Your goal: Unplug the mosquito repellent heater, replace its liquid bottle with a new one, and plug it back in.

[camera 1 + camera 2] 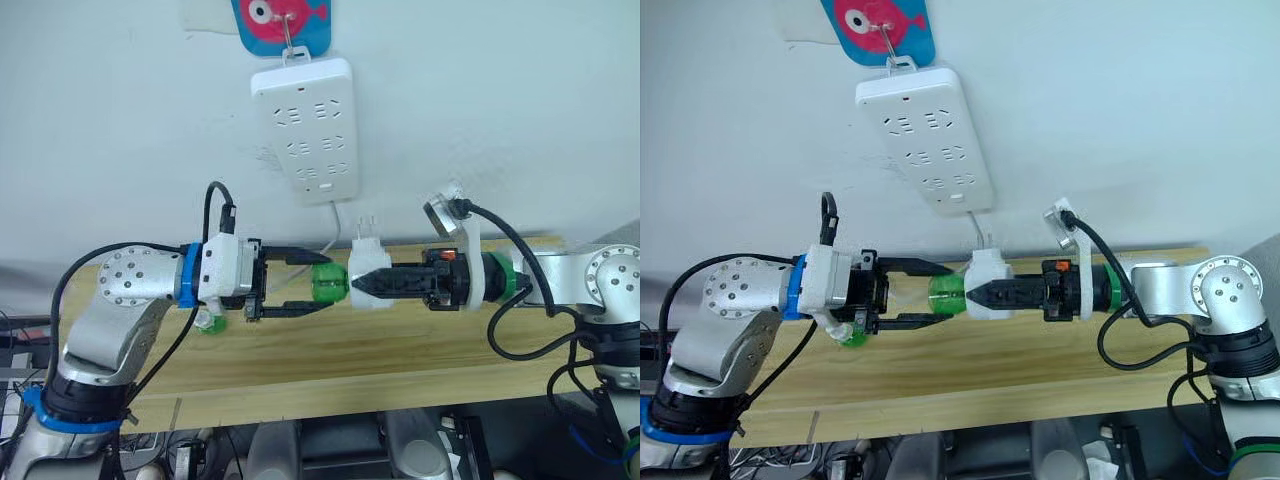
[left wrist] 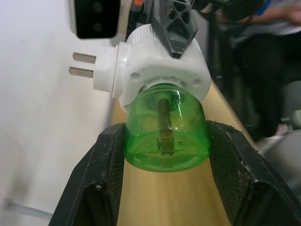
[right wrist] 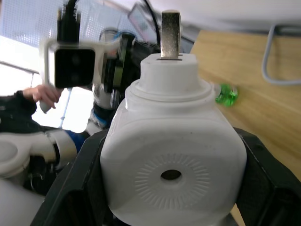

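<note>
We are looking at a robot test bench in a lab: a power strip (image 1: pixel 305 128) hanging on a bare white wall (image 1: pixel 520 100) above the claws, a plain wooden table (image 1: pixel 400 350) lying beneath them

Wall (image 1: pixel 520 110): plain pale surface, evenly lit, behind the whole scene.
Power strip (image 1: pixel 305 125): white, multi-socket, hung tilted on the wall from a hook — white cord (image 1: pixel 333 225) trailing from its lower end.
Hanger plaque (image 1: pixel 282 22): blue, with a pink fish figure.
Wooden table (image 1: pixel 400 350): light wood grain, long edge against the wall — one darker seam runs lengthwise.
</note>
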`<state>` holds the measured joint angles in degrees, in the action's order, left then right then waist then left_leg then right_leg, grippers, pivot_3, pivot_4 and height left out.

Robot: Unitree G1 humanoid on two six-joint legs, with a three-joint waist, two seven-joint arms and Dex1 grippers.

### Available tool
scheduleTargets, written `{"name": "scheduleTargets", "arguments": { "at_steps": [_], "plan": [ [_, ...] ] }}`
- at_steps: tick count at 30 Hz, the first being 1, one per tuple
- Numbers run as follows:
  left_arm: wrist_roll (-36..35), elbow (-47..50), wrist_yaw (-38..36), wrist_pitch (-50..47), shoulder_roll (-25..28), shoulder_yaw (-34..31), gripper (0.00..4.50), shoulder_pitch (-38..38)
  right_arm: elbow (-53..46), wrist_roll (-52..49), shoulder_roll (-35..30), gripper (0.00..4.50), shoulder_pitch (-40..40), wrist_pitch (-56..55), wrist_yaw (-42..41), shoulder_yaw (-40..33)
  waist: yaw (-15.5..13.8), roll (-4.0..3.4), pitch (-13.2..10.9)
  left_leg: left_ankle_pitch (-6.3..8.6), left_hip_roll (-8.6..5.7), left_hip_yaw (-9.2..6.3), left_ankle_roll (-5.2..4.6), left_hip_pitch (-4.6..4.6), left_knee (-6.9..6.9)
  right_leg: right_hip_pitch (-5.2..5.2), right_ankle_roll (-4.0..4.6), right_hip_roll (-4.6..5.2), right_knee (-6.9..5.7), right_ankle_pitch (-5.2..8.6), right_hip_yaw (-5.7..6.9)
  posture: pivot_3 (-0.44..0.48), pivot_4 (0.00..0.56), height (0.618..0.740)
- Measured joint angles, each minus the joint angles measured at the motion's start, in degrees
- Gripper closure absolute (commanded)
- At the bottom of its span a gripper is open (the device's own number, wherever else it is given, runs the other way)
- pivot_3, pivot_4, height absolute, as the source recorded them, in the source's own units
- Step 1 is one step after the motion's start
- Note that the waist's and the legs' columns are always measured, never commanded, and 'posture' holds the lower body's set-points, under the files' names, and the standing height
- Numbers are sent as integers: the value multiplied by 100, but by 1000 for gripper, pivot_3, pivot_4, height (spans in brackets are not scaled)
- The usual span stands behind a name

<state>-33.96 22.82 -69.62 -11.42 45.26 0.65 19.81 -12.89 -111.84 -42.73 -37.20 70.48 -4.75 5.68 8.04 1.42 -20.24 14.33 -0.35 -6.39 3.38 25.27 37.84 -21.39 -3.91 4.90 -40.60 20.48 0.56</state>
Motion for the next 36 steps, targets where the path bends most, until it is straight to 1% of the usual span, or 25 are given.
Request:
{"name": "scheduleTargets", "arguments": {
  "at_steps": [7, 11, 13, 19, 20, 24, 29, 36],
  "plan": [
    [-915, 334, 39, -1393, 453, -112, 2270, -10, -214, -102, -161, 1506, -1, -36, -50, 206, -7, -1, 0, 0, 0, -2, 0, -3, 6, -1, 0, 0, 11, 0, -2, -199, 341, 740],
    [-1653, 404, 117, -2325, 726, -231, 2270, 58, -369, -143, -207, 1506, -2, -103, -91, 290, -6, -1, 0, 0, 1, -1, 0, -4, 4, -1, 0, 0, 13, 0, -1, -199, 343, 740],
    [-1914, 417, 203, -2666, 779, -268, 2270, 109, -412, -144, -237, 1506, -10, -121, -120, 293, -7, -1, 0, 0, 2, -1, 0, -4, 5, -1, 0, 0, 11, 0, -2, -200, 344, 740],
    [-2975, 376, 798, -3957, 894, -394, 2270, 451, -495, -144, -409, 1506, -70, -241, -256, 289, -9, -1, -1, 0, 2, -1, 0, -6, 5, -1, 0, 0, 12, 0, -2, -200, 346, 740],
    [-3064, 370, 853, -4055, 910, -408, 2270, 476, -496, -144, -415, 1506, -76, -246, -270, 289, -9, -1, -1, 0, 2, -1, 0, -6, 5, -1, 0, 0, 12, 0, -2, -200, 346, 740],
    [-3883, 194, 1270, -4847, 1010, -470, 2270, 687, -545, -144, -462, 1506, -104, -271, -372, 293, -4, -1, -1, 0, 2, 1, 0, -8, 4, -2, 0, -1, 11, 0, -3, -200, 349, 740],
    [-4591, -4, 1595, -5404, 1083, -549, 2270, 804, -623, -144, -491, 1506, -119, -342, -490, 322, -8, -1, -1, 0, 3, 3, 1, -11, 4, -3, 0, 0, 10, 0, -6, -199, 349, 740],
    [-4810, -13, 1747, -5580, 1084, -577, 2270, 807, -682, -144, -582, 1506, -125, -376, -562, 367, -10, -1, -1, -1, 4, 4, 1, -12, 4, -3, 0, 0, 12, 0, -7, -197, 352, 740]
  ]
}}
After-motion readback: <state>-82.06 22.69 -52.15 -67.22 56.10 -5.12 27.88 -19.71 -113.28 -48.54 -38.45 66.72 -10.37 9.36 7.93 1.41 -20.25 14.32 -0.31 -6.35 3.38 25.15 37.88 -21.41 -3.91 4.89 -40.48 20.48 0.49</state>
